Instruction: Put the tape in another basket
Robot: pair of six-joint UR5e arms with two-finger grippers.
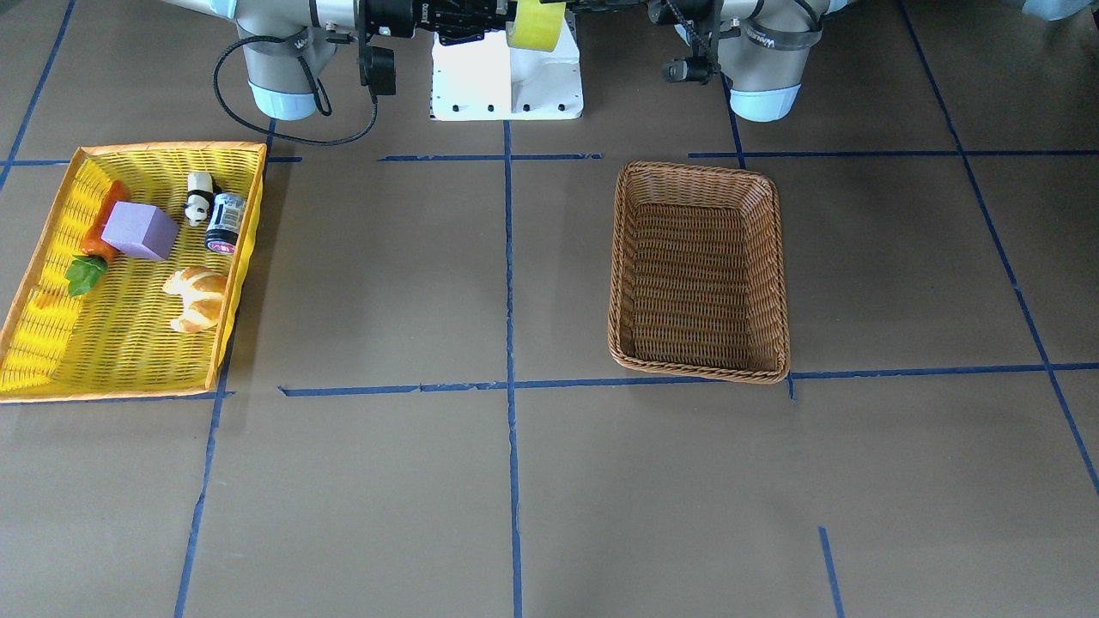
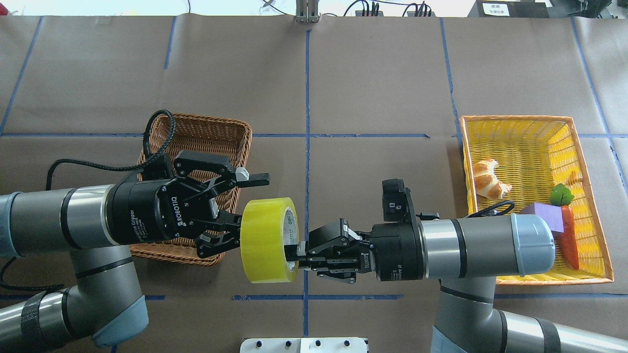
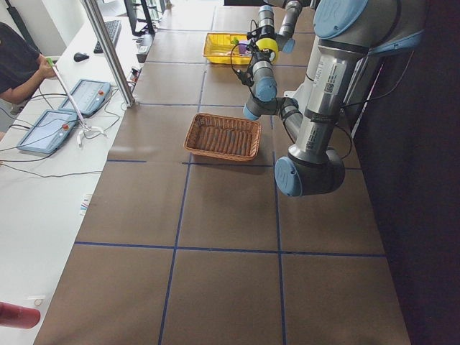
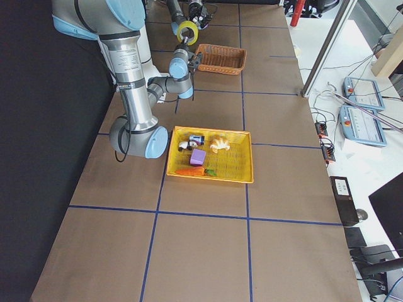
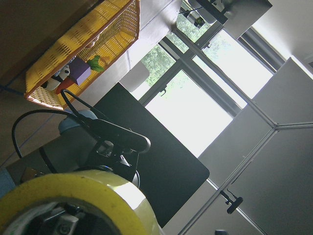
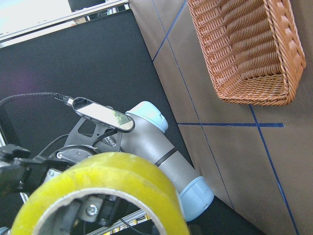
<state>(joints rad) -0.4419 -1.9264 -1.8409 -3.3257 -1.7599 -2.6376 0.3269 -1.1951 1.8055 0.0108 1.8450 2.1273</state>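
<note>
Mid-air handover
The tape (image 2: 265, 240) is pinched by the right end effector (image 2: 294, 256); the spread left end effector (image 2: 251, 206) should be closed before release.

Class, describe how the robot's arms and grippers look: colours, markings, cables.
Left arm and right arm: silver-grey tubes, pale blue joint caps. Left gripper and right gripper: black, with white ROBOTIQ lettering on the left. A black cable loops at the left wrist.
</note>
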